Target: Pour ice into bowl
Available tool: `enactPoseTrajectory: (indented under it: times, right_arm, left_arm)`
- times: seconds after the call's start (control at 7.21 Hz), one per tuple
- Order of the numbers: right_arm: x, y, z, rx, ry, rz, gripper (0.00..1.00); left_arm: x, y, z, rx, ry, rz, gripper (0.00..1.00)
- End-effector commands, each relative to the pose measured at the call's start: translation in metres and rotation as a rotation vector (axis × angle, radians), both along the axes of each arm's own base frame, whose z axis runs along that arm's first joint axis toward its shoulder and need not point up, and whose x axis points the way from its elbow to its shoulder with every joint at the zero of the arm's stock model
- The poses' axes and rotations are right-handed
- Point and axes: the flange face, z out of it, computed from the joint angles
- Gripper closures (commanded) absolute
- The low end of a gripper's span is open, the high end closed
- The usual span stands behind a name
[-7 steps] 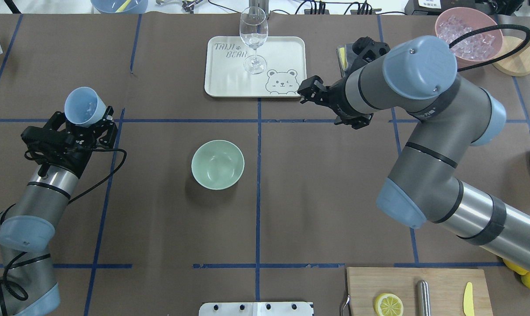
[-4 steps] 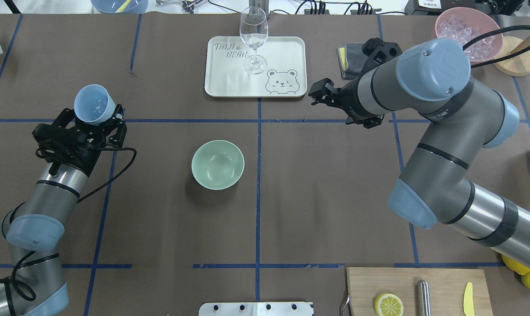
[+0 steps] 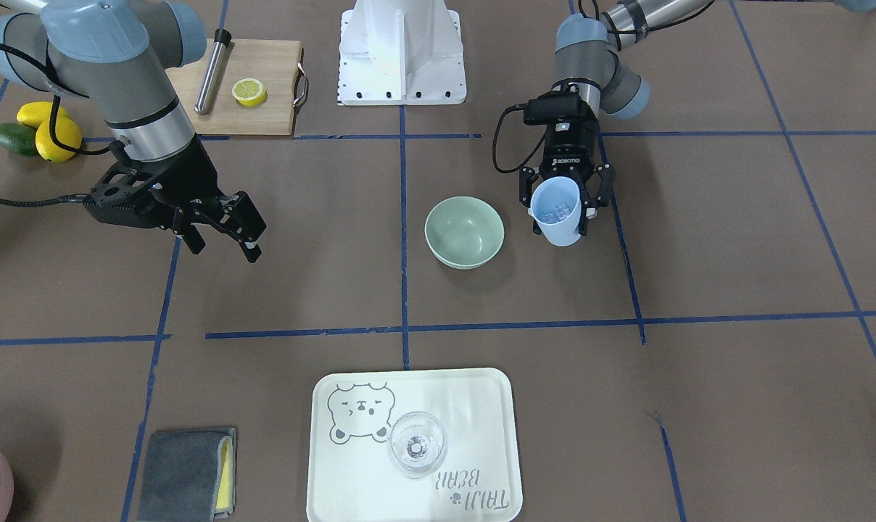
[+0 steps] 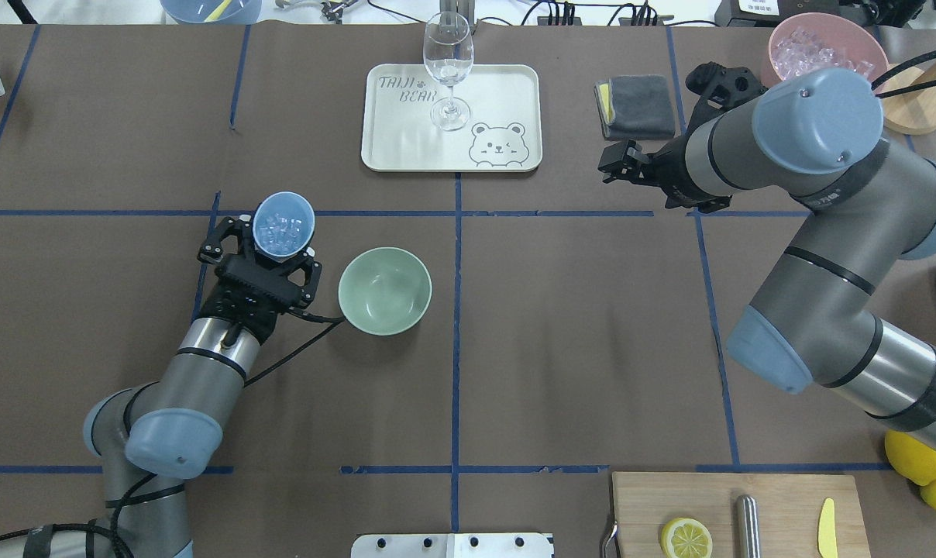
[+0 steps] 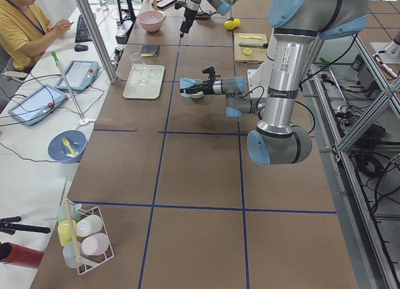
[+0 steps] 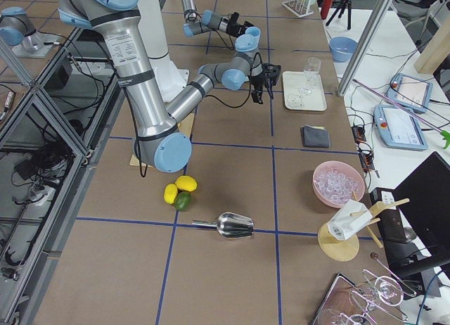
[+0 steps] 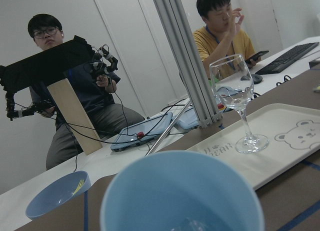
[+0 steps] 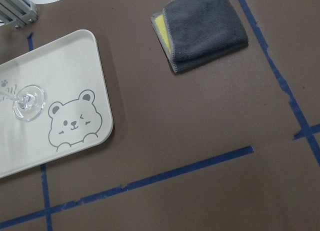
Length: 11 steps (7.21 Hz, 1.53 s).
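Ice cubes (image 4: 283, 227), glassy, in cup (image 3: 558, 230) pinched by left fingers (image 3: 587, 210), matte round bowl (image 4: 384, 291), right fingers (image 3: 248, 235) spread

**Bowl (image 4: 384, 291) unobstructed above, crowded on one flank**

The light blue cup (image 4: 283, 225), clamped in the left gripper (image 4: 276, 246), stands just beside its left rim. Bare table (image 4: 576, 310) stretches from the other flank to the right gripper (image 3: 224, 241), fingers spread, near the grey cloth (image 4: 642, 97).

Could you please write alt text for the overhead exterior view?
The left gripper holds a light blue cup of ice beside the empty green bowl at mid-table. The right gripper hangs empty near a grey cloth.
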Motion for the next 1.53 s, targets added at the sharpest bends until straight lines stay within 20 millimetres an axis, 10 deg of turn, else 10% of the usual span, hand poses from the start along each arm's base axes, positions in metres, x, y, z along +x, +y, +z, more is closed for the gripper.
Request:
enactPoseTrajectory:
  times: [0.0,0.83,1.39]
  right_arm:
    - [0.015,-0.008,0.007,0.003,0.013,0.009,0.0]
    - [0.032,-0.017,0.029,0.093,0.106,-0.059,0.0]
    - [0.03,-0.017,0.029,0.094,0.105,-0.06,0.0]
  left_arm:
    - [0.026,0.005,-0.025,0.003,-0.234,0.025,1.0]
    - [0.045,0.021,-0.018,0.201,-1.0,0.098,1.0]
    - [0.083,0.042,-0.05,0.237,-1.317,0.164,1.0]
